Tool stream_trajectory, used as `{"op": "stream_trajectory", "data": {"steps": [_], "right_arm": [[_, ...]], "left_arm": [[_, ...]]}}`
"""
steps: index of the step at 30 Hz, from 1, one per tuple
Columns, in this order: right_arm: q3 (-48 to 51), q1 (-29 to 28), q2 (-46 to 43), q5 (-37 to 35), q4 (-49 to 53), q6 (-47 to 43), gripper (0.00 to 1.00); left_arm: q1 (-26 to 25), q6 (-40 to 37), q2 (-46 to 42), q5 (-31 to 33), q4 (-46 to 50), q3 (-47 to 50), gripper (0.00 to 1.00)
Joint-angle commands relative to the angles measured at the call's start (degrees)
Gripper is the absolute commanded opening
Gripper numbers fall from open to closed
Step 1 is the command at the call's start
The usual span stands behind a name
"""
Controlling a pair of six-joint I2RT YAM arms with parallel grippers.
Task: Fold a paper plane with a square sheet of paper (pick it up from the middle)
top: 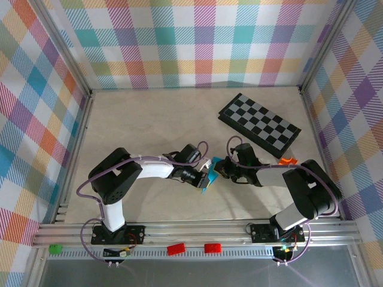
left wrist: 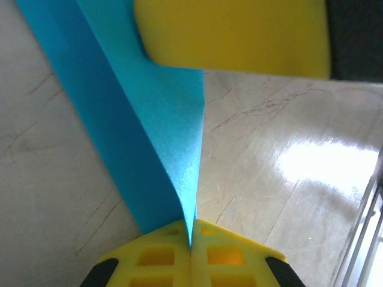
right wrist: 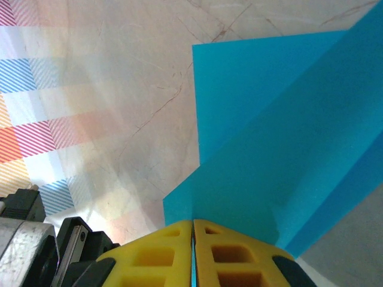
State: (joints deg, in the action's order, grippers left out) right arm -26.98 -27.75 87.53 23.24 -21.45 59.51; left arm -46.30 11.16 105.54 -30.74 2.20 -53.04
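The left end effector (left wrist: 191, 240) and right end effector (right wrist: 192, 232) each clamp the folded paper (left wrist: 149, 149) over the surface (left wrist: 269, 197).

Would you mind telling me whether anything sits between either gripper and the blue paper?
Nothing visible does. The left gripper and the right gripper are each shut directly on the blue paper, holding it between the two arms. The checkered board lies off to the far right, apart.

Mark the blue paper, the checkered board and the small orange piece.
blue paper (right wrist: 269, 149): right wrist view, flat folded face.
checkered board (top: 259, 124): top external view, board centre.
small orange piece (top: 287, 160): top external view, its middle.
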Motion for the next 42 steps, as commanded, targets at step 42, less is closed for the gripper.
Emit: {"op": "stream_trajectory", "data": {"steps": [42], "right_arm": [[-0.5,0.2,7.8,-3.8,6.7,-0.9,0.07]], "left_arm": [[1.2,3.1,-2.4,0.4,7.2,1.9,0.26]]}}
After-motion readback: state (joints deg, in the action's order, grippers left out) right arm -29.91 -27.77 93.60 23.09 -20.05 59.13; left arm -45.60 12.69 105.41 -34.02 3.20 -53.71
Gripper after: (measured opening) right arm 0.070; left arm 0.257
